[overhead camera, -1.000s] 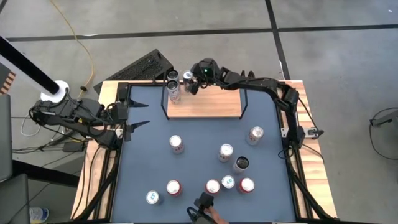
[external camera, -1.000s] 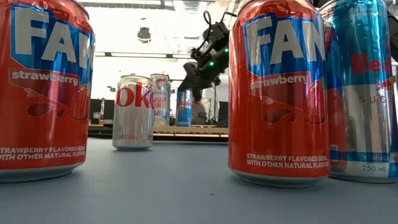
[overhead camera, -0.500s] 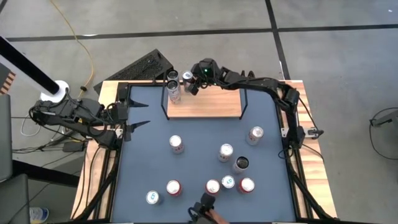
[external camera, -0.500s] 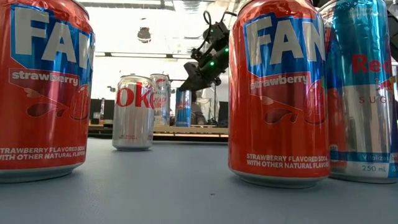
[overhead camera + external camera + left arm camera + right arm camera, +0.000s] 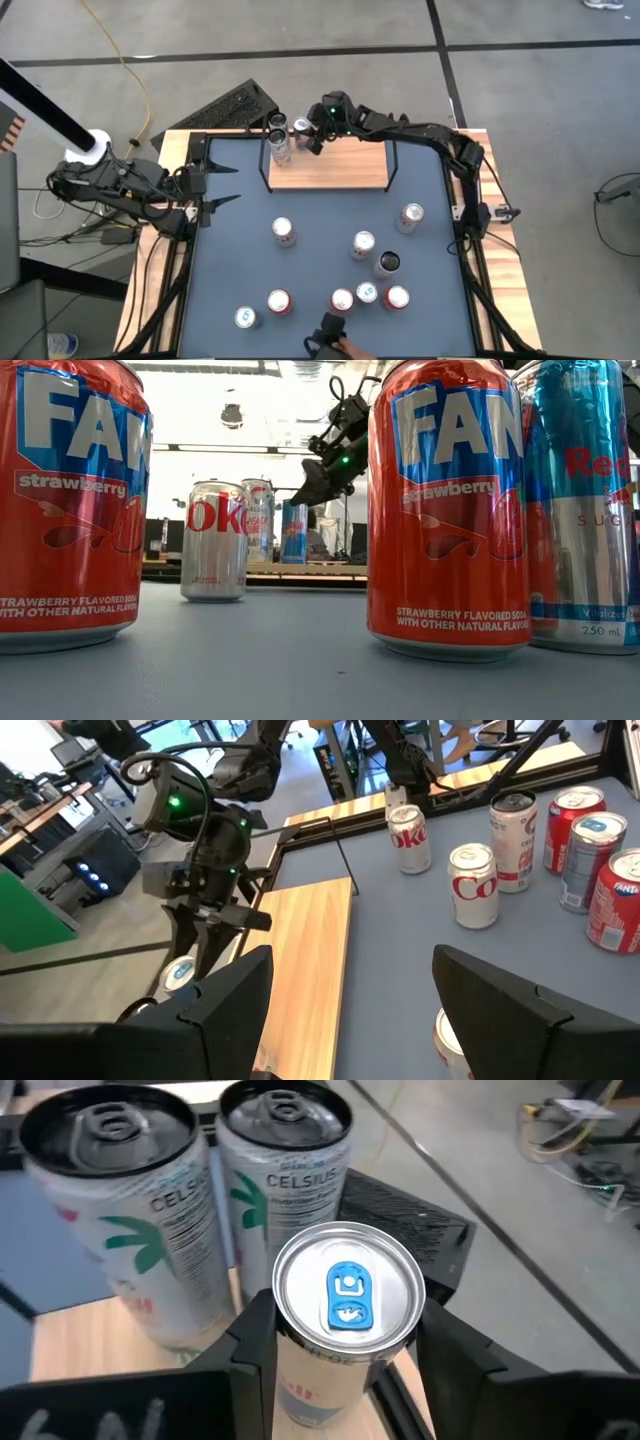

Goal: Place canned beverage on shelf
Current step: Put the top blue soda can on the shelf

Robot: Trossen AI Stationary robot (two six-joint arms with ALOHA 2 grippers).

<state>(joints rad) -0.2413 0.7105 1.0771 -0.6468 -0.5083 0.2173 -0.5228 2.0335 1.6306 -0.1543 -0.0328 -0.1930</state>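
The shelf (image 5: 340,165), a light-wood board with thin black rod uprights, stands at the table's far side. Two tall Celsius cans (image 5: 110,1210) (image 5: 285,1160) stand at its left end. Beside them a slim canned beverage with a blue tab (image 5: 347,1295) stands upright on the board, also seen in the low view (image 5: 295,532). My right gripper (image 5: 345,1370) reaches in from the right and is part open right by this can (image 5: 302,126). My left gripper (image 5: 230,185) waits open at the table's left edge with nothing between its fingers (image 5: 350,990). The can stands just beyond the tips of my right gripper's two fingers, not pinched between them. The fingers slant down from the table's right side. The can is upright, its base on the shelf board next to the Celsius cans.
Several cans stand loose on the blue mat: one at the middle (image 5: 283,231), a few on the right (image 5: 362,243) (image 5: 410,215), and a row by the near edge (image 5: 367,293). A person's hand (image 5: 345,347) shows at the near edge. A black box (image 5: 230,105) lies behind the table.
My right gripper has stayed at the shelf's left end and tipped a little at the wrist, its back rising slightly. The can has not moved.
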